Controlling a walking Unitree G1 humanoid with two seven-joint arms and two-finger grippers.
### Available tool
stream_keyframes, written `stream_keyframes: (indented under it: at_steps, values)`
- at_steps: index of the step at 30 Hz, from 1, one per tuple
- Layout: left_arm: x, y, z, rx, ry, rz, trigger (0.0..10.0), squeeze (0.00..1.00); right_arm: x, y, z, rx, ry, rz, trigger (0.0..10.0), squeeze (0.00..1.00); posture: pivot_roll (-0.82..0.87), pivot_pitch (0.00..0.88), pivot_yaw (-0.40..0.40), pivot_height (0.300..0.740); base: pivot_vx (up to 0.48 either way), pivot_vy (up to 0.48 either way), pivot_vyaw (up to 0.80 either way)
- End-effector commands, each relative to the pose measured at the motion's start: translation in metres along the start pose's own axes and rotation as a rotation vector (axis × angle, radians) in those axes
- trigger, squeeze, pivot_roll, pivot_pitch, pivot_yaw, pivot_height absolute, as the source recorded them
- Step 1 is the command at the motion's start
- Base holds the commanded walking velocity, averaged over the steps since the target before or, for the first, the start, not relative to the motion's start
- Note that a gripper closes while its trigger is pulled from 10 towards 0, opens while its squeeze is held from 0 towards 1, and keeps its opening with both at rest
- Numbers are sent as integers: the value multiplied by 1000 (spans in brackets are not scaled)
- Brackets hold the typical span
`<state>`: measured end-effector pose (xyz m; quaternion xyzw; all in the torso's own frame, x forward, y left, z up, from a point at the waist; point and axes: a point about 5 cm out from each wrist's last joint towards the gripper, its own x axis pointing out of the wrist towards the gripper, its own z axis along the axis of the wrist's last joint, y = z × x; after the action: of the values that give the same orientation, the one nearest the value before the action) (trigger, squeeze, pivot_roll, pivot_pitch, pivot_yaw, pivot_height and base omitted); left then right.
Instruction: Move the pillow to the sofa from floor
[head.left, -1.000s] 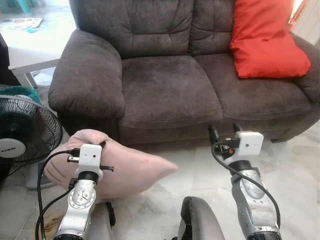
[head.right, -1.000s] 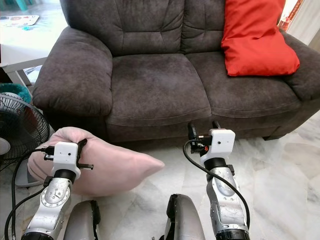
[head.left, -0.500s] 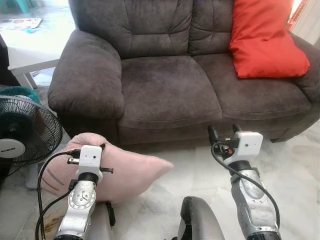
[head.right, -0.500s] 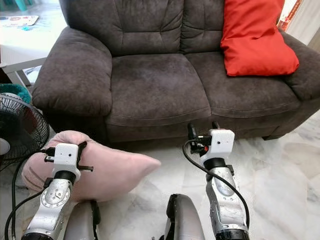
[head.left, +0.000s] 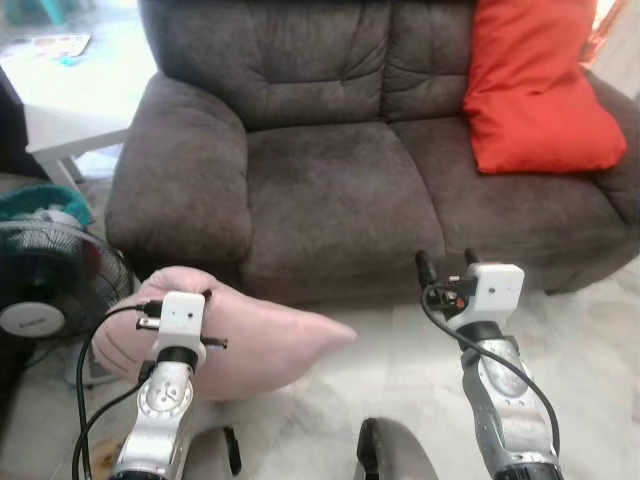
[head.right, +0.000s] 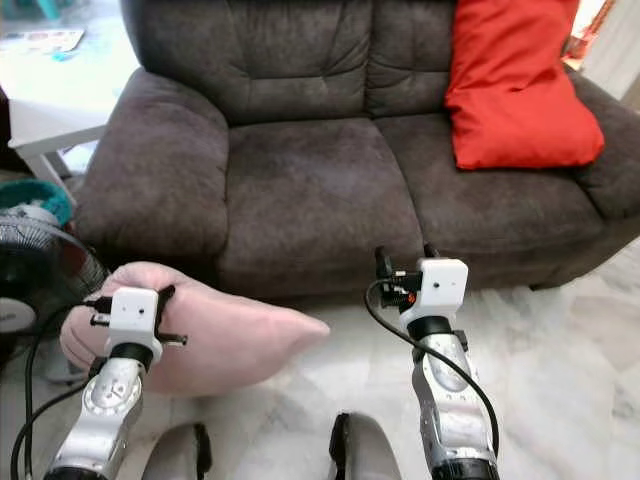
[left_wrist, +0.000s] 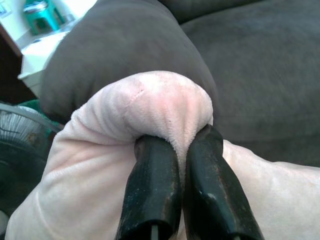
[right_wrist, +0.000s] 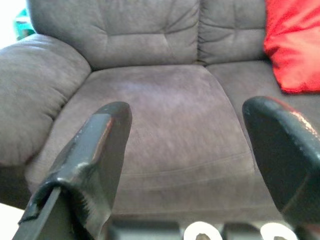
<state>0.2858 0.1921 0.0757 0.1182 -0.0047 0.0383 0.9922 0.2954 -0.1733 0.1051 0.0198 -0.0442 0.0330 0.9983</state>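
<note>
Pinching only a fold of the soft pink velvety pillow (head.left: 250, 335), the left gripper (left_wrist: 172, 165) risks fabric slipping free below the dark grey sofa's (head.left: 340, 190) seat edge; right gripper (right_wrist: 190, 150) hovers, jaws spread.

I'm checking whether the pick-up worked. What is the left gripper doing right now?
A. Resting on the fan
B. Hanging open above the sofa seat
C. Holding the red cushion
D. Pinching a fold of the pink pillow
D: in the left wrist view the left gripper has both black fingers closed tight on a bunched fold of the pink pillow.
</note>
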Motion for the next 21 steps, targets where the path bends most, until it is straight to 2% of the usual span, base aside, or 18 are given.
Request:
stream_keyframes:
  at_steps: [1,6,21]
  values:
    - [5,4,24,5,-118,15,10000,0,0,-2,-2,-1,13,-10,10000,0,82,60,-71,705,0,0,0]
    - [6,3,24,4,-116,9,10000,0,0,-3,-2,0,12,-15,10000,0,80,60,-70,740,0,0,0]
    - [9,3,27,3,-121,5,10000,0,1,-4,-1,1,4,-18,10000,0,86,45,-68,740,0,0,0]
